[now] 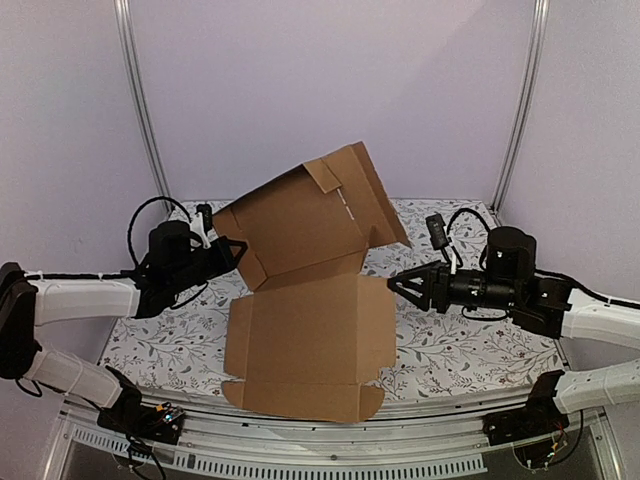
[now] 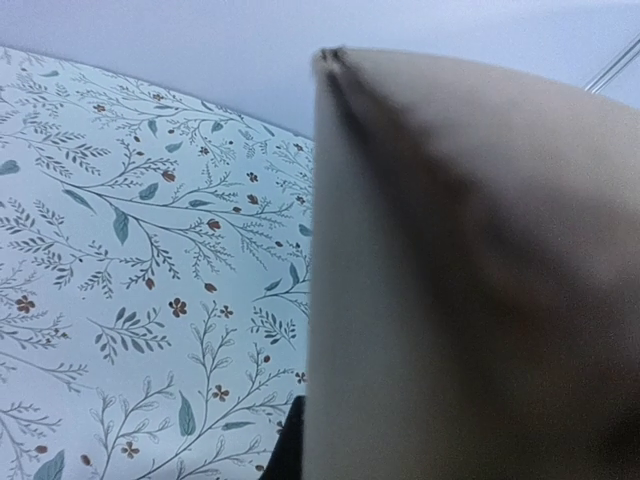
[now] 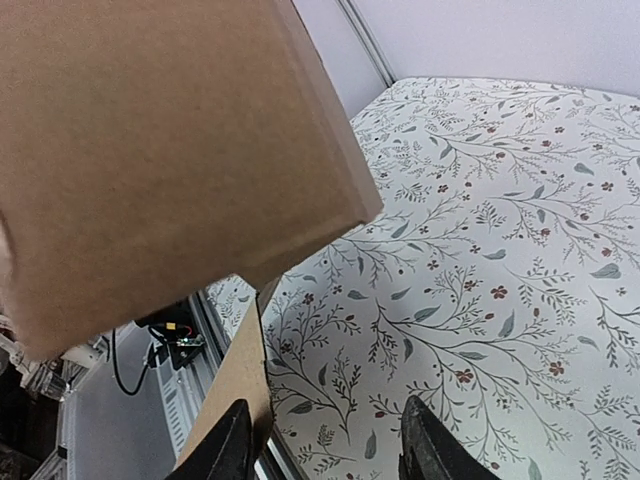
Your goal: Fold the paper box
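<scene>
Your left arm (image 1: 85, 297) and right arm (image 1: 600, 322) have white shells on long links, black joint housings and black cables (image 1: 134, 222) looping at each wrist. The right gripper (image 3: 325, 405) is black too.

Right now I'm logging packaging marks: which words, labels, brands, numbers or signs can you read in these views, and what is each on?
No text can be read in any view.
paper box: plain brown cardboard, no print on the faces shown.
tablecloth: only a leaf-and-flower pattern, no lettering.
left arm base: small coloured spots, too small to read as marks.
</scene>
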### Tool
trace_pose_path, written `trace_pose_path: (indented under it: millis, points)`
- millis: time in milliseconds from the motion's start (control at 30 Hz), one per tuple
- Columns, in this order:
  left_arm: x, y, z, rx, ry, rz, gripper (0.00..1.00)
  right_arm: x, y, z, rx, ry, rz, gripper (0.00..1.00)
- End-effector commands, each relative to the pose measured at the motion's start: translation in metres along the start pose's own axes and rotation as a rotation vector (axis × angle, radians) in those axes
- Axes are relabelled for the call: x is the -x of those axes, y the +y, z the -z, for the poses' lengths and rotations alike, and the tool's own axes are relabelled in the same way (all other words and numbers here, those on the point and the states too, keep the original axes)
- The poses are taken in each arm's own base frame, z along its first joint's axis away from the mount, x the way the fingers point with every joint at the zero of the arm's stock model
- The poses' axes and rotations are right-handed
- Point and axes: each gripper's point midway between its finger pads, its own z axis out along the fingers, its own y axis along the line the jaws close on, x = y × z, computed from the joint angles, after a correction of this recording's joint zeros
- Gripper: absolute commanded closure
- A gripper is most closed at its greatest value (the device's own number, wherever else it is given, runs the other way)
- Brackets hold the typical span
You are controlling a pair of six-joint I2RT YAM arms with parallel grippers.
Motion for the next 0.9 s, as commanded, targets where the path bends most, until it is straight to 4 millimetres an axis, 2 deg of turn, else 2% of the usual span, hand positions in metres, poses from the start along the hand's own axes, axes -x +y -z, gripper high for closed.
trace_pose_path:
  millis: [0, 167, 300, 467, 633, 867]
  points:
    - [0.004, -0.003, 0.004, 0.022, -0.003, -0.048, 1.00, -0.002, -0.021, 0.023, -0.179, 0.073, 0.138, 0.51]
    - [0.003, 0.008, 0.006, 0.081, -0.007, -0.073, 1.00, 0.008, -0.023, 0.045, -0.264, 0.101, 0.243, 0.51]
    - [0.000, 0.009, 0.008, 0.093, 0.005, -0.100, 1.00, 0.029, -0.015, 0.060, -0.298, 0.070, 0.297, 0.54]
    - [-0.002, 0.006, 0.011, 0.114, 0.020, -0.150, 1.00, 0.055, -0.014, 0.070, -0.367, 0.040, 0.353, 0.66]
    - [-0.005, 0.001, 0.013, 0.138, 0.025, -0.195, 1.00, 0.074, -0.025, 0.063, -0.459, 0.047, 0.401, 0.79]
    - [-0.011, -0.006, 0.017, 0.151, 0.019, -0.213, 1.00, 0.081, -0.039, 0.029, -0.464, 0.093, 0.413, 0.93]
